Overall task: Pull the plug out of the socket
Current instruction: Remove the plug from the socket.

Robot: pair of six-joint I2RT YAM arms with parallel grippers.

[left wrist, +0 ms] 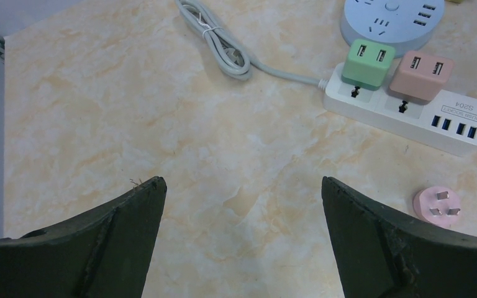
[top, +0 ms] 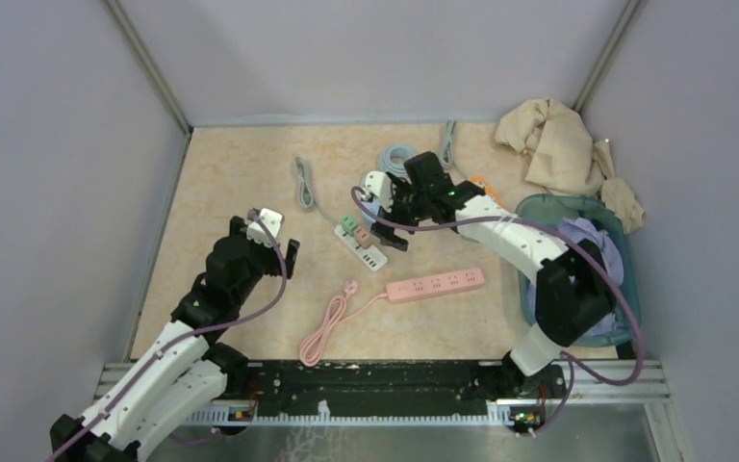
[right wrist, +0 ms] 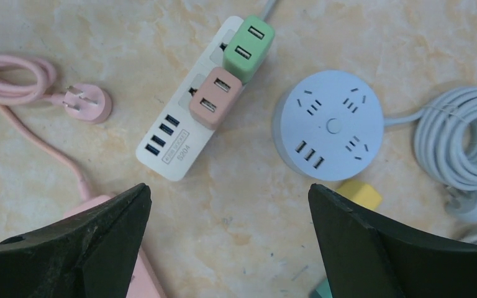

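At the desk's point(top: 231, 183) right edge, a teal bin point(top: 592, 202) with crumpled lilac and white cloth point(top: 589, 236) inside; behind it, outside, a beige rag point(top: 553, 144). Mid-desk, a white power strip point(right wrist: 177, 139) with a green plug point(right wrist: 248, 40) and a pink plug point(right wrist: 216, 96) seated side by side. Above it, the right end effector point(right wrist: 228, 189), fingers spread wide, gripping nothing. Left end effector point(left wrist: 241, 183) likewise spread and empty, off to the strip's left. Whole only from the right wrist: a round pale-blue socket hub point(right wrist: 328, 124). Only from overhead: bin and rag.
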